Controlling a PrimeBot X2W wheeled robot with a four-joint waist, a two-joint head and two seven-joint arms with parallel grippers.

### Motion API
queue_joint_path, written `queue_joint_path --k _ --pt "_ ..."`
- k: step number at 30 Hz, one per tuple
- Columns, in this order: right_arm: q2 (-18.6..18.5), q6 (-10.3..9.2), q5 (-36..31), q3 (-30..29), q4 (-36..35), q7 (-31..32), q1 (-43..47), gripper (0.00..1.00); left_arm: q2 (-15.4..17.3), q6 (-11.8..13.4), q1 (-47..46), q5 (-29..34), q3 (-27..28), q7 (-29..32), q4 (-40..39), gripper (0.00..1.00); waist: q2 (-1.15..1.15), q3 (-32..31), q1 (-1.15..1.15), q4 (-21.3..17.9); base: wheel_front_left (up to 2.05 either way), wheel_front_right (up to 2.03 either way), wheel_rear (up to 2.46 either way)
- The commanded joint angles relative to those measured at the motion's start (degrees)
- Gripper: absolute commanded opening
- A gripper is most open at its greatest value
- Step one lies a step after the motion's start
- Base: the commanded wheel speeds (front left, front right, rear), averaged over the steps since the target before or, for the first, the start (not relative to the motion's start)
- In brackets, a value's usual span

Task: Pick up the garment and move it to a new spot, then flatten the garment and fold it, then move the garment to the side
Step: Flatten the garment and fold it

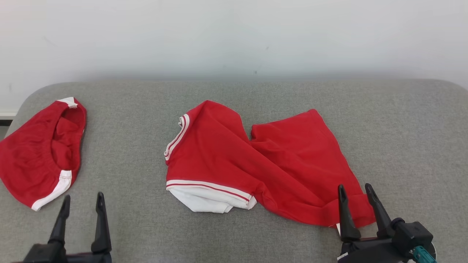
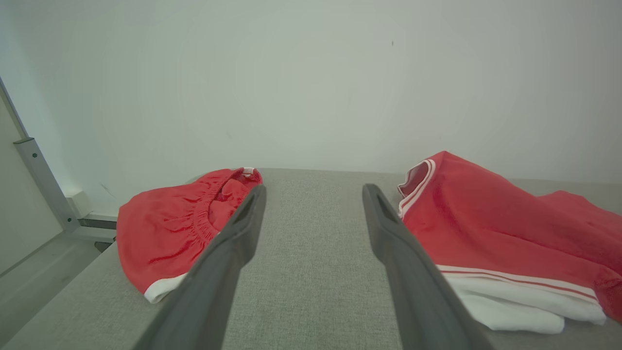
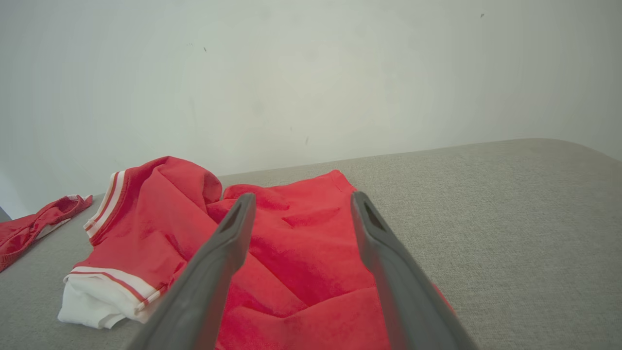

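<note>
A red sports shirt (image 1: 256, 164) with white trim lies rumpled and unfolded at the centre of a grey cloth counter (image 1: 146, 226). At nine o'clock sit red shorts (image 1: 33, 160). The left pincer (image 1: 83, 199) at seven o'clock and the right pincer (image 1: 354, 188) at five o'clock, over the shirt's near hem, both gape empty. Every step seemingly remains.

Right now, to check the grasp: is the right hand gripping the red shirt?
No, the right hand stands open over the shirt, fingers apart.
</note>
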Motion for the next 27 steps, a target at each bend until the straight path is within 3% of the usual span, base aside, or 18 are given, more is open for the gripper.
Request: queue_joint_path --k 1,13,20,27 --pt "0.16 -0.13 -0.06 0.00 0.13 -0.04 0.73 1.00 -0.52 -0.22 1.22 0.66 0.22 -0.18 0.06 1.00 0.00 -0.06 0.01 0.15 0.00 0.00 0.00" --pt "0.16 -0.13 0.20 0.21 0.80 -0.04 0.65 1.00 -3.05 -1.24 3.87 2.36 0.80 -0.18 2.16 1.00 0.00 0.48 0.01 0.05 0.00 0.00 0.00" --pt "0.16 -0.13 -0.27 0.48 0.86 -0.04 -0.79 1.00 -3.67 -1.43 0.02 3.19 -3.82 -0.17 3.73 1.00 0.00 1.95 0.01 -1.52 0.00 0.00 0.00" --pt "0.17 -0.13 0.22 1.00 0.97 -0.04 -1.87 1.00 -1.98 -1.41 -4.40 0.86 -9.20 -0.18 9.21 1.00 0.00 3.86 0.01 -4.48 0.00 0.00 0.00"
